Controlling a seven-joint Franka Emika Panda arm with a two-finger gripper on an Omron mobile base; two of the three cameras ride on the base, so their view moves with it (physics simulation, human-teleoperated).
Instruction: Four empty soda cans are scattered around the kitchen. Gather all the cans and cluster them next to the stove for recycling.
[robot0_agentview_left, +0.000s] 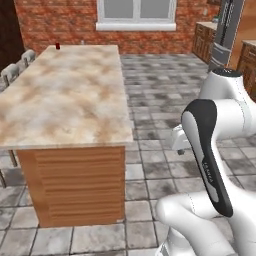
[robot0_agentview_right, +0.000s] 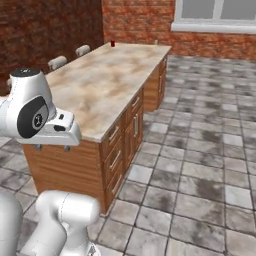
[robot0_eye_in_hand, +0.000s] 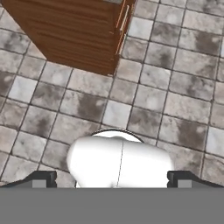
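Hand (robot0_eye_in_hand: 112, 178) points down at the floor (robot0_eye_in_hand: 175, 109), fingers wide apart, holding nothing; likely a stowed pose for driving; one red can (robot0_agentview_left: 58, 46) stands upright at the far corner of the counter (robot0_agentview_left: 65, 100), well apart from the arm; base must close in before any reach.
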